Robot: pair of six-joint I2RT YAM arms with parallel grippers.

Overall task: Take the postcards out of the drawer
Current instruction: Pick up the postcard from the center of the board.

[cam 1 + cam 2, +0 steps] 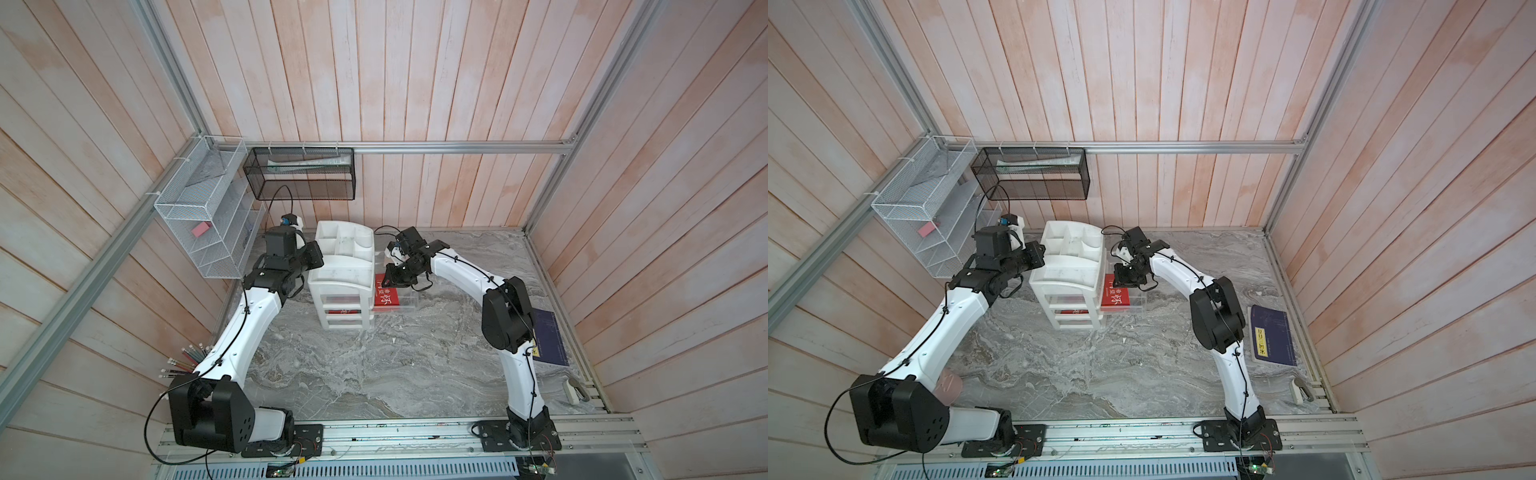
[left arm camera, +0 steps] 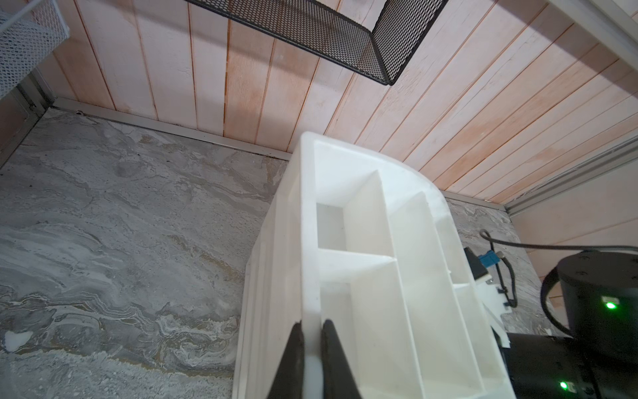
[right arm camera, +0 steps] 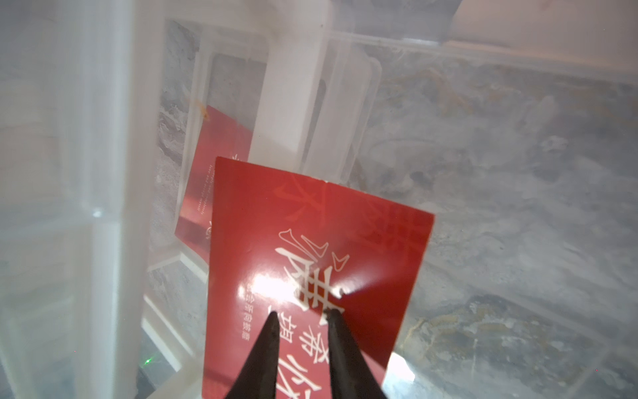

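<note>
The right pincer stands slightly parted, gripping nothing, its two tips over one red postcard. That card lies in the one clear drawer pulled out on the right side of the organizer. A second red postcard lies in a lower drawer inside the organizer. The left pincer is clenched on the organizer's left wall. One booklet lies well right of the organizer. One white basket hangs to the left of it and one black basket hangs behind it.
</note>
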